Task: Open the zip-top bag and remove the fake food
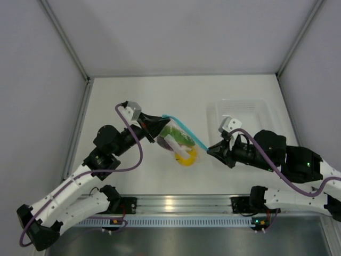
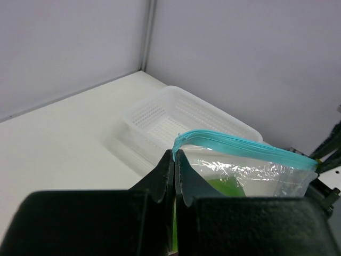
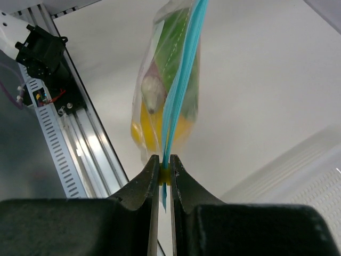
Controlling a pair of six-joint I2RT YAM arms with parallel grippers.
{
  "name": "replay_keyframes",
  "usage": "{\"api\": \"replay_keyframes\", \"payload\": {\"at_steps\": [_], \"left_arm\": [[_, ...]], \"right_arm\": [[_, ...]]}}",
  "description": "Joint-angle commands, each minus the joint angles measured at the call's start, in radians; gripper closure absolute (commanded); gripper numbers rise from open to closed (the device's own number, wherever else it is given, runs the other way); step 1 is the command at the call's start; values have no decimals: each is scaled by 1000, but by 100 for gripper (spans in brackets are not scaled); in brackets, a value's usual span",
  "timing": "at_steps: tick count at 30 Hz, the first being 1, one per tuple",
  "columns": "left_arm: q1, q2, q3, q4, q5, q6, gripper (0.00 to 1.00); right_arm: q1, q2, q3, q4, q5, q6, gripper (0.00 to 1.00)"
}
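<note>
1. The zip-top bag [image 1: 169, 140] was small, clear and crinkly, with a teal zip strip [image 1: 186, 130] along its top edge. The strip ran taut and uppermost, with the left gripper [image 1: 157, 120] pinching one end and the right gripper [image 1: 209, 150] the other. Its two sides lay pressed together, and the pouch hung below.
2. The fake food [image 1: 186, 158] sat inside. A round yellow piece [image 3: 154, 128] was lowest, a green piece [image 1: 173, 132] above it, and a pale, purple-tinged piece [image 3: 151, 90] between them.
</note>
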Motion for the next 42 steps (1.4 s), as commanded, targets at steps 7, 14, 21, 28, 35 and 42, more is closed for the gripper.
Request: {"api": "replay_keyframes", "payload": {"at_steps": [7,14,21,28,35,42], "left_arm": [[11,15,21,-4,-166,-50,100],[11,23,15,79,288,-29,100],[9,-7,-3,90,460,8,100],[9,-14,-17,90,534,34,100],[9,14,-16,88,539,34,100],[9,29,-14,90,629,69,100]], "right_arm": [[-4,-25,-67,-26,-13,50,100],[-2,42,-34,32,-18,39,77],[-2,90,8,60,60,35,58],[-8,78,58,92,137,47,50],[-10,69,86,74,149,48,49],[-24,84,78,43,197,45,49]]}}
